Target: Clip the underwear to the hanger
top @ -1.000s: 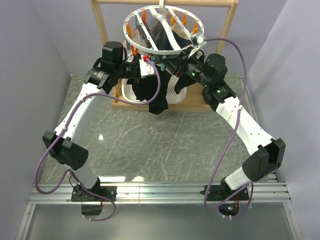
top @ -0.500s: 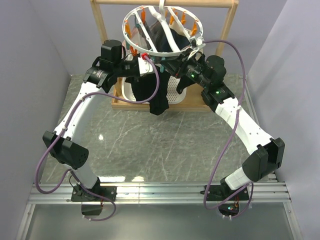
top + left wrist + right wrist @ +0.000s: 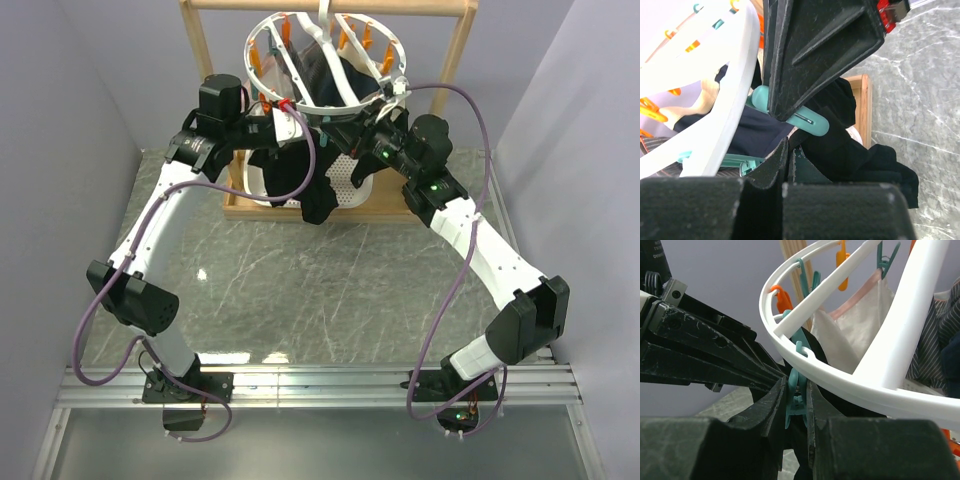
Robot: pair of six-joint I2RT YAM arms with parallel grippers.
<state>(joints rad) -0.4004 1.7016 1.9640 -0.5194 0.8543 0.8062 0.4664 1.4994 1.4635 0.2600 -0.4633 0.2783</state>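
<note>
The black underwear (image 3: 300,185) hangs below the round white hanger (image 3: 325,100), in front of the basket. My left gripper (image 3: 287,128) is shut on its upper edge, with dark fabric pinched between the fingers in the left wrist view (image 3: 788,146). A teal clip (image 3: 790,114) dangles just above that fabric (image 3: 850,150). My right gripper (image 3: 345,135) is shut on the same teal clip (image 3: 797,390) under the hanger's rim (image 3: 840,377), squeezing its handles. The two grippers almost touch. Whether the clip's mouth holds fabric is hidden.
The hanger hangs from a wooden frame rack (image 3: 205,60). A white perforated basket (image 3: 352,182) stands on the rack's base. A pale pink-white garment (image 3: 855,325) and a striped one (image 3: 935,340) are clipped on the hanger. Grey walls close both sides.
The left gripper has risen a little toward the hanger's rim, and the underwear has been lifted slightly with it.
</note>
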